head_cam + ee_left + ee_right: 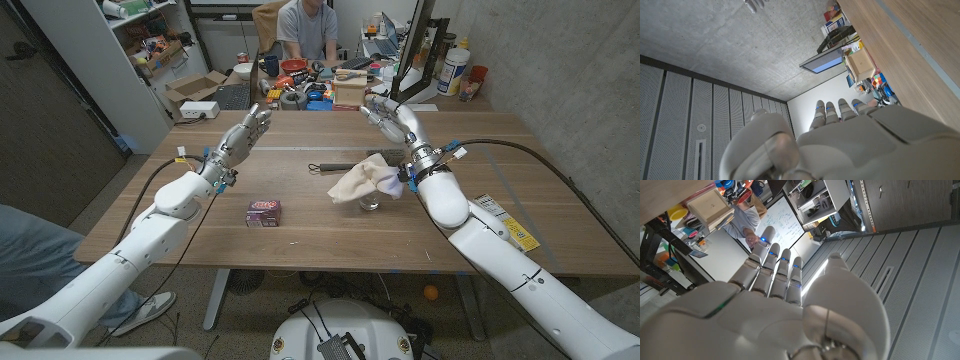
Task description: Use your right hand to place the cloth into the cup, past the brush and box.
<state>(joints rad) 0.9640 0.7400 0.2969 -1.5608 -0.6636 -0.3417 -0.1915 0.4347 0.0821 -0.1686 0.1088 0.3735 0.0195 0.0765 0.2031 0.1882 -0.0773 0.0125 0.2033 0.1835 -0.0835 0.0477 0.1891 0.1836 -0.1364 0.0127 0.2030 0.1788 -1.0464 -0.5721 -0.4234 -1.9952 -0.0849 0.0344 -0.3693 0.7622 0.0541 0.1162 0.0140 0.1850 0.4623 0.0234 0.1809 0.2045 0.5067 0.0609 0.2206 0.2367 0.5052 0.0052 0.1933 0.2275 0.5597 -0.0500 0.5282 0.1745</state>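
Observation:
A beige cloth [360, 178] lies bunched over a clear cup [370, 205] near the middle of the wooden table [300, 240], hanging out over the cup's left side. Just behind it lies a thin dark brush [328, 167]. To the left, nearer the front, a small purple box [264, 211] stands. My right hand [392, 118] is raised beyond the cloth with fingers partly bent and close together, holding nothing; the right wrist view shows its palm [775, 300]. My left hand [245, 135] is held up over the table's left part, fingers straight and empty, also seen from the palm side.
Tools, boxes and a white bottle [453, 70] crowd the far edge, where a person [308, 30] sits. A yellow-marked paper [508, 226] lies by the right edge. A cable [520, 150] runs across the right side. A person's leg [40, 250] is at the front left.

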